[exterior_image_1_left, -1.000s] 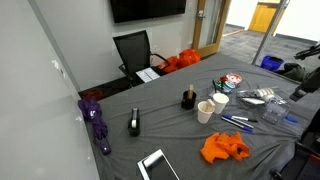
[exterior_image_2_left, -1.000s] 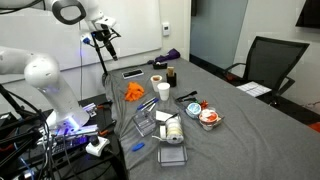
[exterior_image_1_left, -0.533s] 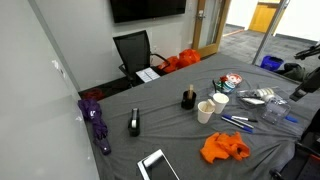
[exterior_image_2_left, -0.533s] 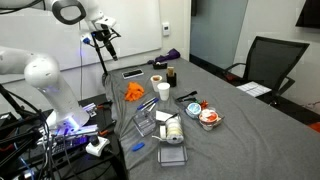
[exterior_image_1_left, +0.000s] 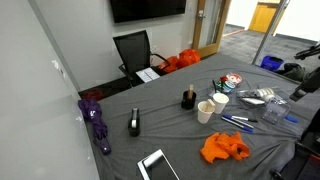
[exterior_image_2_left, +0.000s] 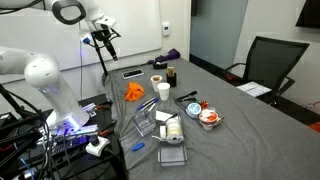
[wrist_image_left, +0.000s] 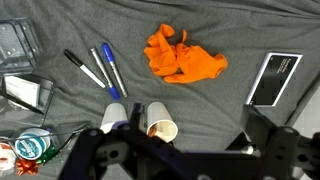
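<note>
Change: nothing has moved since the earlier frames; the gripper (exterior_image_2_left: 103, 38) hangs where it was, and the things on the table lie as they did
Gripper: fingers spread wide, holding nothing and touching nothing; it sits high over the table, well apart from everything below
Near things: two paper cups (wrist_image_left: 150, 122) stand upright off to one side of the gripper; they are close together, but we cannot tell whether they touch
Around them: an orange cloth (wrist_image_left: 183, 55) lies by the cups, nearer to beneath the fingers; pens (wrist_image_left: 100, 70) lie to one side of it and a dark tablet (wrist_image_left: 273, 78) to the other; clear plastic boxes (wrist_image_left: 28, 93) sit farther out past the pens
Doing the hover well: we judge this a hold-and-look pose; we keep the wrist slightly tilted and facing mostly down, so that cups and cloth stay whole in the wrist view; any lowering calls for a plain vertical line, since a sideways brush would tip so light a cup
Cups: thin paper, round, open-topped; one shows a brown inside; likely to crush under a hard squeeze
Cloth: soft, crumpled into folds, no fixed shape
Pens: slim, hard, apt to roll
Tablet: flat, rigid, smooth
Boxes: hard clear plastic, catching glare
Table cover (wrist_image_left: 250, 30): grey woven fabric, matte; we expect it to wrinkle if dragged
</note>
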